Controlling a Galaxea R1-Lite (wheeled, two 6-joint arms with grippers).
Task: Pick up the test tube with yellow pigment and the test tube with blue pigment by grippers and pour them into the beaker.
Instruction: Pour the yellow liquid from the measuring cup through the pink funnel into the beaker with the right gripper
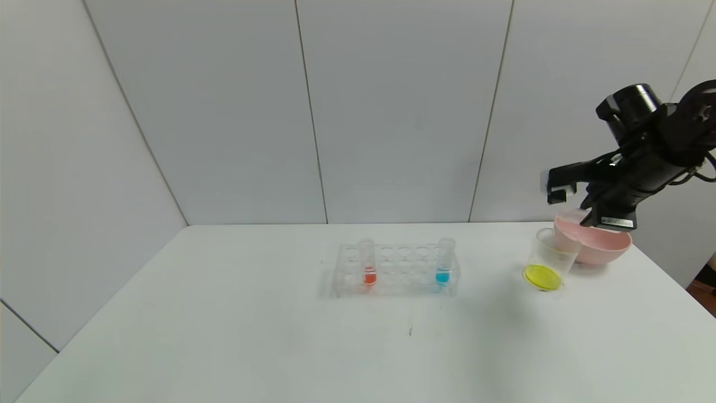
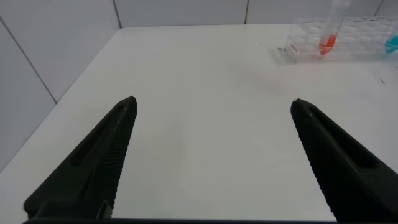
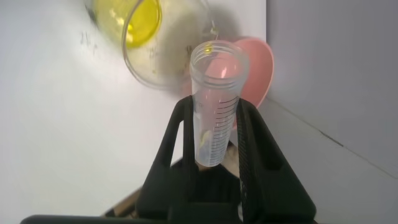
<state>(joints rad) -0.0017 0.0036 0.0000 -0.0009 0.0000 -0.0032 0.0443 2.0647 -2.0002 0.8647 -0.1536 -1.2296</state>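
Note:
My right gripper (image 1: 587, 210) (image 3: 214, 106) is shut on the test tube with yellow pigment (image 3: 214, 93), held above the table's far right. The tube lies tilted with its ridged mouth toward the beaker and holds only a yellow trace. The beaker (image 1: 551, 260) (image 3: 149, 37) stands just below, touching the pink bowl, with yellow liquid at its bottom. The test tube with blue pigment (image 1: 444, 263) (image 2: 393, 42) stands upright in the clear rack (image 1: 397, 271) at mid-table. My left gripper (image 2: 213, 107) is open over bare table to the left of the rack and does not show in the head view.
A pink bowl (image 1: 601, 243) (image 3: 255, 68) sits behind the beaker near the table's right edge. A tube with orange-red liquid (image 1: 368, 263) (image 2: 328, 34) stands at the rack's left end. Grey wall panels close off the back.

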